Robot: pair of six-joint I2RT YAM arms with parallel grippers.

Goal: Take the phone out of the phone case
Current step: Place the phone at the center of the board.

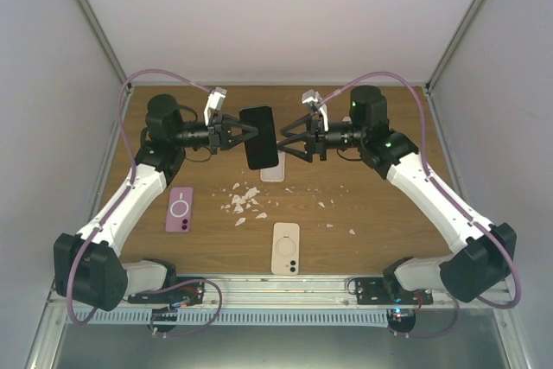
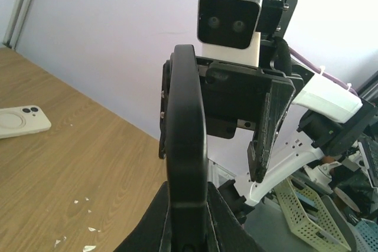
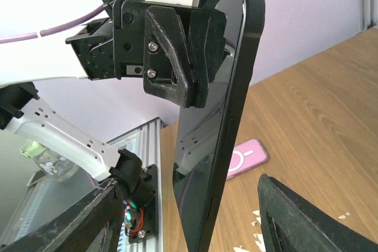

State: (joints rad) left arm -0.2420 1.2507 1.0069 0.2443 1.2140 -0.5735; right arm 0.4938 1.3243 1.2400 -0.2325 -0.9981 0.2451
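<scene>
Top external view: the black phone (image 1: 259, 137) hangs above the worktop (image 1: 380, 205), beyond the cream handset (image 1: 286, 248). It is clamped tight in the left end effector (image 1: 245, 134), and the right end effector (image 1: 286, 138) gapes at its other edge, gripping nothing. I cannot tell whether it wears a case, so I judge the removal unfinished. One phone is held and four lie flat: the cream handset, a pink one (image 1: 180, 209) to its left, a pale one (image 1: 272, 172) beyond it and another under the right arm.

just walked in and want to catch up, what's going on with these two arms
The left claw is shut on a black phone, holding it on edge above the table. The right claw is open, with a finger on each side of the phone's opposite edge, not gripping it. A pink case, a cream case and white scraps lie on the wood below.
</scene>
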